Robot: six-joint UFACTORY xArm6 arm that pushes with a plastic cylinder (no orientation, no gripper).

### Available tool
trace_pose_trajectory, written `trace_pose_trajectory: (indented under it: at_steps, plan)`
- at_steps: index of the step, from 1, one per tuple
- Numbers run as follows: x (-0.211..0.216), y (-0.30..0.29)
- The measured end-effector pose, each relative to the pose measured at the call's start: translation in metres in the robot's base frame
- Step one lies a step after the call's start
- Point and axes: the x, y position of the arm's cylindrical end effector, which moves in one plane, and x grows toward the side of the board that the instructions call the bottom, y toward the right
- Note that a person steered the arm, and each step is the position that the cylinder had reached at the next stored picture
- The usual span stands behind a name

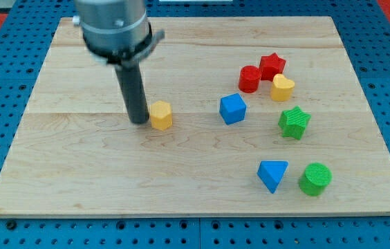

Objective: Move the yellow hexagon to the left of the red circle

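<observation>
My tip (140, 120) sits apparently touching the small yellow plastic hexagon (160, 115), on its side away from the red plastic circle (249, 78); no pincer fitted; an off-centre shove could send the hexagon into the blue plastic cube (233, 108).

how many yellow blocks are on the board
2. The yellow hexagon sits left of centre, just right of my tip. The yellow heart is at the view's right, beside the red star. None looks hidden.
</observation>
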Motion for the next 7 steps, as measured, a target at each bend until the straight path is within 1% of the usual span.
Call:
trace_pose_trajectory:
  at_steps: [1, 2, 3, 4, 5, 6, 7]
  plan:
    - [-0.012, 0.049]
    - [-0.007, 0.009]
    - [0.051, 0.035]
    - [0.031, 0.087]
    - [-0.049, 0.079]
    - [-0.071, 0.076]
    - [-0.100, 0.036]
